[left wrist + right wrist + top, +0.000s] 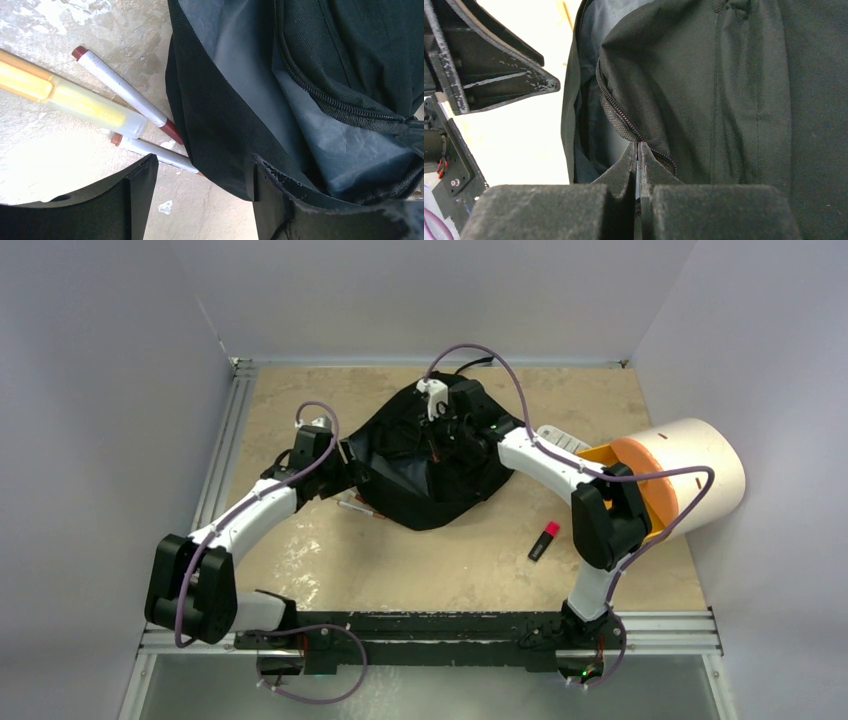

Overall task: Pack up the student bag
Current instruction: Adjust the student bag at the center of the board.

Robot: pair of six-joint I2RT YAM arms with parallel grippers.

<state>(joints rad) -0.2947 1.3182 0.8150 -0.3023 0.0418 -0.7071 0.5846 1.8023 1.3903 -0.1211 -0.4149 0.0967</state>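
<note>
Holding the student bag at two places seems the way to spread its mouth for packing; it lies at the middle of the desk, nearer the far edge. My right claw is closed tight on the bag's zip line, I judge so as to lift the upper flap. My left claw stands open astride the lower flap's edge, one finger over the desk, the other over the fabric, gripping nothing; it looks ready to pinch that edge. A red-capped marker, a second marker and a yellow highlighter lie on the desk just beside the bag's left side, the first marker's cap against the flap; likely cargo. Whether my right claw pinches the pull tab or only cloth I cannot tell; the bag's inside is shadowed; the highlighter is cut off at the left wrist view's edge.
</note>
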